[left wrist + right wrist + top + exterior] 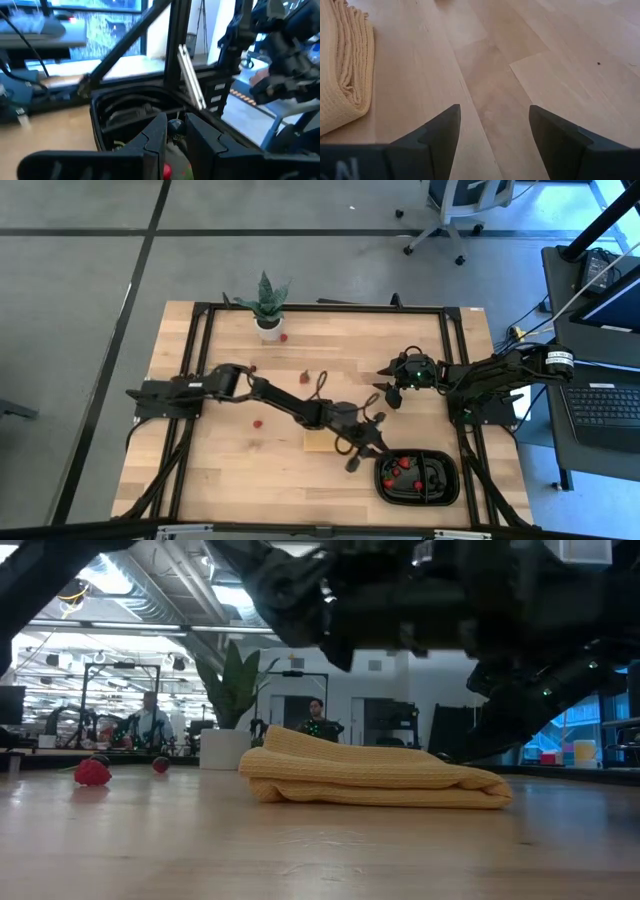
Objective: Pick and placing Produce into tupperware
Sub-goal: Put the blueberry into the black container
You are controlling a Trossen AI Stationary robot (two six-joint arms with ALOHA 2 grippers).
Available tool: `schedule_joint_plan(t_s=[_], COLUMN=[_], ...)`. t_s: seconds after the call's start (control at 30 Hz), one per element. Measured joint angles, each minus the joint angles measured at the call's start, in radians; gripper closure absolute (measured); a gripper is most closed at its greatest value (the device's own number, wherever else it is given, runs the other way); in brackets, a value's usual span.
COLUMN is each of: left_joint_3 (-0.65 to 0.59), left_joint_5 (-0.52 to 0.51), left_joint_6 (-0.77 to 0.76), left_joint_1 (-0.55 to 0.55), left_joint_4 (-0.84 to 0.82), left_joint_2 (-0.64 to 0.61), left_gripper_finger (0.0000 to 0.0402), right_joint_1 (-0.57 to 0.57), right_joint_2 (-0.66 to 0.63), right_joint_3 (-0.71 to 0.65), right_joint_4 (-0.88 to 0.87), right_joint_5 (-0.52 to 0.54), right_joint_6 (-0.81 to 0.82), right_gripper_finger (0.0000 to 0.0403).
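Left gripper [355,463] hangs at the black tupperware's [452,480] left rim on the near right tabletop [200,470], red produce [400,465] already inside. At table height, loose berries [92,772] lie far left of the folded tan cloth [370,778]. Its wrist view shows the fingers [155,135] pinched on a dark berry [175,126]; released early, it could bounce off the rim. Right gripper [494,131] waits spread over bare wood.

High view: straight down over the table [230,470]. Low view: level at tabletop, close on the folded cloth [375,778] (also in right wrist view). Left wrist view faces the tray [125,107].
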Motion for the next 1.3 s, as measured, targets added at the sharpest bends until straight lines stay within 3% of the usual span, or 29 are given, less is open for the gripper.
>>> schedule_joint_plan(t_s=[0.23, 0.67, 1.3], left_joint_3=[0.114, 0.118, 0.118], left_joint_5=[0.001, -0.054, -0.055], left_joint_6=[0.000, 0.001, 0.001], left_joint_1=[-0.008, -0.009, -0.008], left_joint_4=[-0.086, -0.104, -0.103], left_joint_2=[0.101, 0.110, 0.110], left_gripper_finger=[0.0347, 0.0346, 0.0346], right_joint_1=[0.000, 0.000, 0.000], right_joint_2=[0.000, 0.000, 0.000], right_joint_3=[0.000, 0.000, 0.000], right_joint_4=[-0.003, -0.008, -0.008], right_joint_5=[0.000, 0.000, 0.000], right_joint_6=[-0.001, 0.000, -0.002], right_gripper_finger=[0.0166, 0.0166, 0.0166])
